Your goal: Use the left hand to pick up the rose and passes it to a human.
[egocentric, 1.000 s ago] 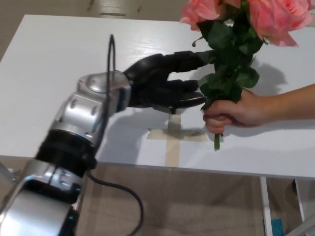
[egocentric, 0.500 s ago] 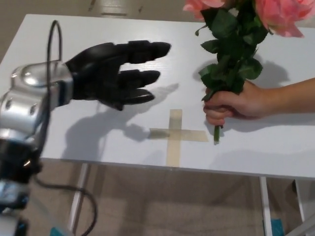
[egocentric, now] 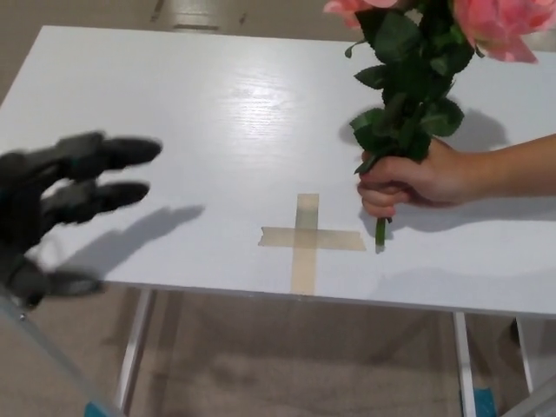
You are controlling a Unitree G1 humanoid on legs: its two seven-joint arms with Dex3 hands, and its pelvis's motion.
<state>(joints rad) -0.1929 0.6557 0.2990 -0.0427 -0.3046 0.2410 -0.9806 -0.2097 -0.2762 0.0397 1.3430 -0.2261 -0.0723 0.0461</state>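
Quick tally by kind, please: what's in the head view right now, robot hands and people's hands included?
Robot hands: 1, the left hand, open and empty
Person's hands: 1, a hand gripping the stems
Rose bunches: 1, the pink roses, partly cut off by the frame
Tape crosses: 1, the tape cross
Tables: 1, the white table
Total: 5
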